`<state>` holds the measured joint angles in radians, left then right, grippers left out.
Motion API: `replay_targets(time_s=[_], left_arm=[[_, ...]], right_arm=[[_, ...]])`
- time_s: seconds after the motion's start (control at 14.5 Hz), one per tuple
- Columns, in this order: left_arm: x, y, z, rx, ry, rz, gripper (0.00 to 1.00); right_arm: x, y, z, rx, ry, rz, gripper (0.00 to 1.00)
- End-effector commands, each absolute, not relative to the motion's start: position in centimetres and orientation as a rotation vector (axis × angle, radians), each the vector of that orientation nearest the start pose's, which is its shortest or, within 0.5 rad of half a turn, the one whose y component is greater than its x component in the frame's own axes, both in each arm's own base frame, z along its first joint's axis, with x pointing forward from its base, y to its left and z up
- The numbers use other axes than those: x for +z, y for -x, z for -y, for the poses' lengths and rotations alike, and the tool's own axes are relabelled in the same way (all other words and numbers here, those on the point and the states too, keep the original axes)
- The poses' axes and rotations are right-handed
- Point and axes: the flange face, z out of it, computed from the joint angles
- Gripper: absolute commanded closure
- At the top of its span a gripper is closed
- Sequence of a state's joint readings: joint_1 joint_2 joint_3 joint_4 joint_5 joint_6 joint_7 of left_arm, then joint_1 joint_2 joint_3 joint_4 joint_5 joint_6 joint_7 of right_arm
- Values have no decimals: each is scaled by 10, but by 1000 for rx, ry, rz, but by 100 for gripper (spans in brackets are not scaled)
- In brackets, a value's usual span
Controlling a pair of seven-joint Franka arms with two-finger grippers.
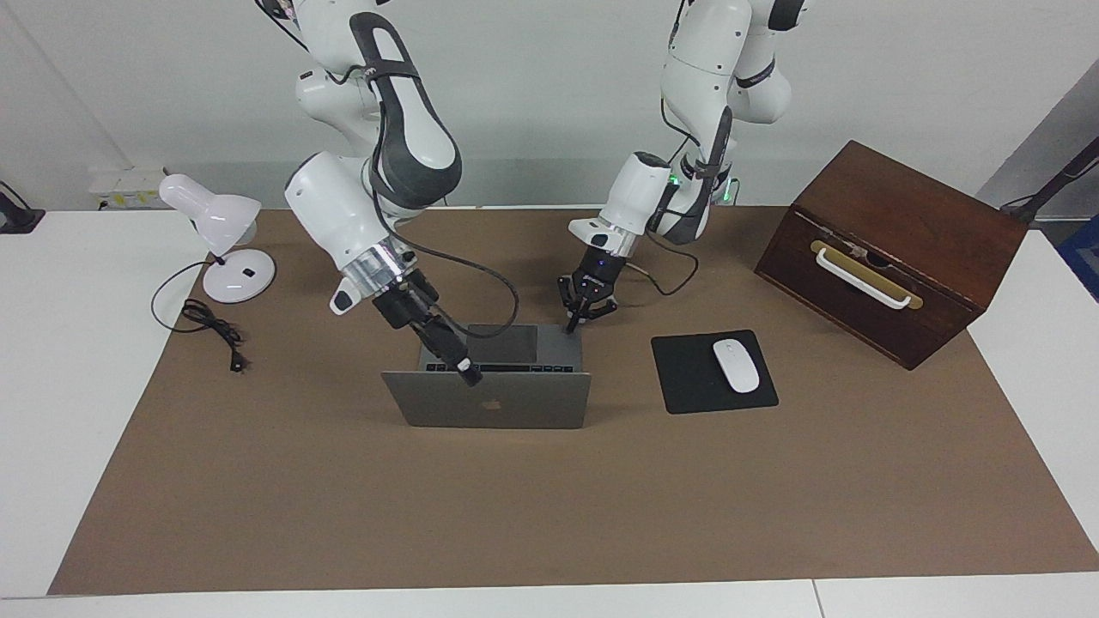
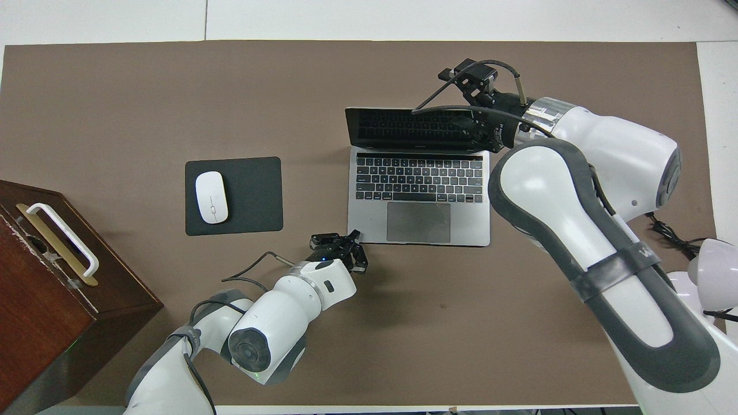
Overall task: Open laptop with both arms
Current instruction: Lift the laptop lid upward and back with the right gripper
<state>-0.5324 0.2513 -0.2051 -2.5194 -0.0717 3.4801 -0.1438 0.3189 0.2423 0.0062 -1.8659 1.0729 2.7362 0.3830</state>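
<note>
place: robot lab | evidence: two white arms at table; plain white wall; desk lamp

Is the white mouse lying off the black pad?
No, the white mouse lies on the black pad.

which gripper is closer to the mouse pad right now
Left. The left gripper is shut at the laptop's front corner nearest the mouse pad. The right gripper is at the lid's top edge, toward the right arm's end.
</note>
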Motion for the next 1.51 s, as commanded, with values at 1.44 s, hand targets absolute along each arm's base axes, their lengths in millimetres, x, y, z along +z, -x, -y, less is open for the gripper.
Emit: replay_targets(time_s=[1.44], left_arm=[[253, -392, 333, -1066, 3195, -804, 100]], right_arm=[[490, -600, -186, -137, 2539, -612, 0]])
